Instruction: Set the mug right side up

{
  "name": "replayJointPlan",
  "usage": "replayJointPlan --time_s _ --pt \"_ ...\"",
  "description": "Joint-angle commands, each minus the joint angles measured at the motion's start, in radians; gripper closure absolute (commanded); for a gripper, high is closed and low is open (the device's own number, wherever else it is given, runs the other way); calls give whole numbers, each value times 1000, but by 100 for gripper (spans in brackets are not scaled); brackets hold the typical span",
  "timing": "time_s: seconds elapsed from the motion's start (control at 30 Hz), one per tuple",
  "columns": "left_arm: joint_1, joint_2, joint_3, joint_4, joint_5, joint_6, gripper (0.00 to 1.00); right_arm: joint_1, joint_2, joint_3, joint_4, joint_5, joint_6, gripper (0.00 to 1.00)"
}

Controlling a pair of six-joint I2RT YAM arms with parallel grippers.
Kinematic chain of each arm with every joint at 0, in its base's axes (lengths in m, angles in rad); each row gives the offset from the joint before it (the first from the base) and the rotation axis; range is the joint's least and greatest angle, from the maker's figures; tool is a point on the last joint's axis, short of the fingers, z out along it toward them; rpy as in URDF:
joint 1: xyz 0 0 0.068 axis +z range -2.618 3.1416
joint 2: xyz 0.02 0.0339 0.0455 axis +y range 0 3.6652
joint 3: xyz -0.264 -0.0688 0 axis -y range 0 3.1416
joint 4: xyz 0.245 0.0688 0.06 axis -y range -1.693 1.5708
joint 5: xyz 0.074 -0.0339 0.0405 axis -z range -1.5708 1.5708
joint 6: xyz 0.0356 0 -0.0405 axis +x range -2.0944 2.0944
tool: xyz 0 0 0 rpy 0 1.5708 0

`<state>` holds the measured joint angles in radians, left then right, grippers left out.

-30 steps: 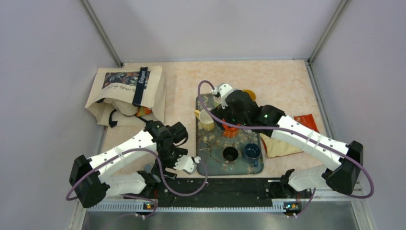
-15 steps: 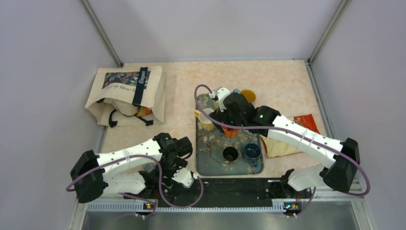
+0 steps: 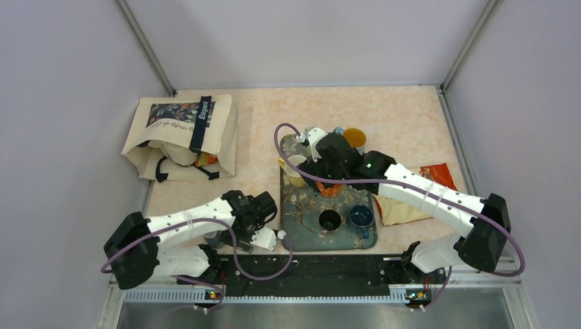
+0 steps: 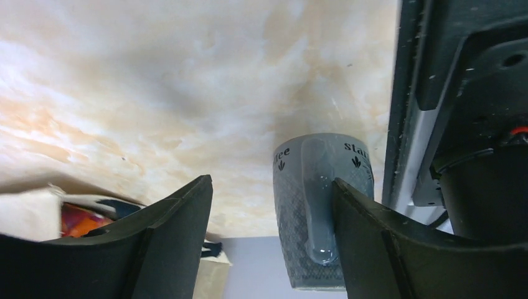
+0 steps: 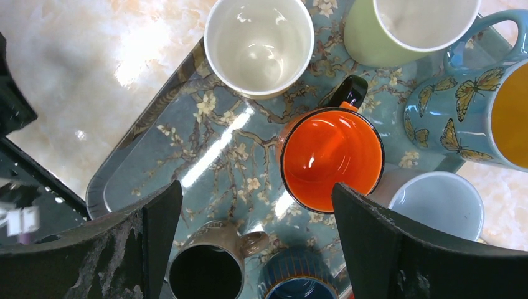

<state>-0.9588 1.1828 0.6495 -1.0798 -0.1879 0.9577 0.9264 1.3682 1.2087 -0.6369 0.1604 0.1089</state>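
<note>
A grey mug [image 4: 320, 205] stands upside down on the table, rim down, handle facing the left wrist camera. My left gripper [image 4: 272, 180] is open around it, and the mug sits close to the right finger [image 4: 373, 237]. In the top view the left gripper [image 3: 257, 233] is low near the table's front edge, and the arm mostly hides the mug [image 3: 216, 239]. My right gripper [image 5: 256, 187] is open and empty, hovering over the tray [image 5: 162, 162] of upright mugs.
The tray [image 3: 294, 233] holds several upright mugs: white [image 5: 259, 47], green [image 5: 411, 28], orange [image 5: 330, 159], butterfly blue [image 5: 473, 99], brown [image 5: 208, 265]. A tote bag [image 3: 183, 133] lies at back left. A red packet [image 3: 438, 175] lies right of the tray. A black rail [image 4: 436, 93] runs beside the grey mug.
My left arm moved lower and its gripper came down around the grey mug. My right gripper moved slightly lower over the tray.
</note>
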Motion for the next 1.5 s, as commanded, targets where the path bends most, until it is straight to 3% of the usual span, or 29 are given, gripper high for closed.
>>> replayJointPlan --time_s 0.0,0.1,0.23,0.4,0.63,0.7,0.73,0.93,1.07,1.23,1.47 --pt "116 112 108 -54 56 -100 26 -3 -18 29 -3 6 14 11" --pt "167 190 154 -121 128 -154 29 -3 -33 20 -4 8 14 11" --pt "172 185 148 -79 108 -197 30 -5 -39 9 -4 4 13 11" --pt "172 230 114 -60 83 -242 43 -5 -46 -3 -5 4 17 11" --pt "172 264 110 -67 72 -258 76 -7 -79 2 -4 22 25 11" --pt "172 259 124 -72 65 -258 95 -7 -96 2 -4 36 33 10" --pt "176 256 132 -71 57 -260 100 -7 -108 3 -4 44 36 10" --pt "280 212 268 -28 45 -289 100 -7 -180 -6 -2 72 65 8" --pt "412 172 414 13 228 -329 100 -7 -233 -37 41 30 74 3" --pt "534 132 506 87 435 -399 100 -6 -242 -87 161 -142 83 1" --pt "648 99 609 161 676 -532 100 -6 -192 -187 487 -371 193 1"
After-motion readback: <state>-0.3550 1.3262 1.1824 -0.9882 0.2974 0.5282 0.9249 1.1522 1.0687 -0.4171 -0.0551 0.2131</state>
